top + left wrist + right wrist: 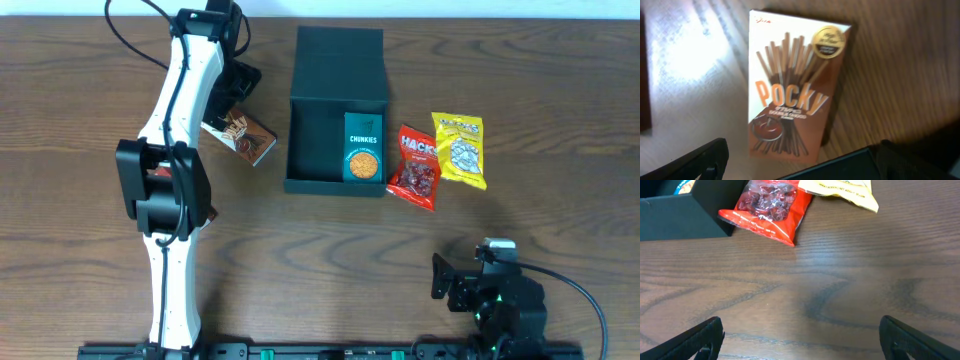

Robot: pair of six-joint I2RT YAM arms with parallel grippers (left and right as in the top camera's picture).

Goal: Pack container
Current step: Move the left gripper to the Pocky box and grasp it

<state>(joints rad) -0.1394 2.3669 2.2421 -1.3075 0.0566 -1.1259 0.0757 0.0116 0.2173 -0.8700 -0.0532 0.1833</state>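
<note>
Container: the dark teal-green cardboard container (pixel 315 140) sits mid-table, matte and plain, a rectangular box with its hinged flap lid laid open at the far side.
Inside the container: a small teal Chunkies box (pixel 363 147) lies flat in the front right corner, a round orange cookie printed on its face; the floor beside it is bare.
Right of the container: a glossy red Hacks pack (pixel 415 167), crinkled plastic, lies close by the front right corner; a yellow snack pack (pixel 460 148) lies just beyond it, edges close or touching.
Left of the container: a brown and white Pocky box (pixel 792 90), smooth printed card with a gold seal, lies flat and askew on the wood.
Table: brown wood-grain table (pixel 560 200), with glare in the left wrist view.
Left arm: the white arm reaches from the near edge, bends at a black elbow and ends left of the lid; the left gripper (pixel 807 162) points down at the Pocky box, fingers spread wide, gripping nothing.
Right arm: folded low, near and right of the container; the right gripper (pixel 805 340) faces the red pack across bare wood, fingers wide apart and empty.
</note>
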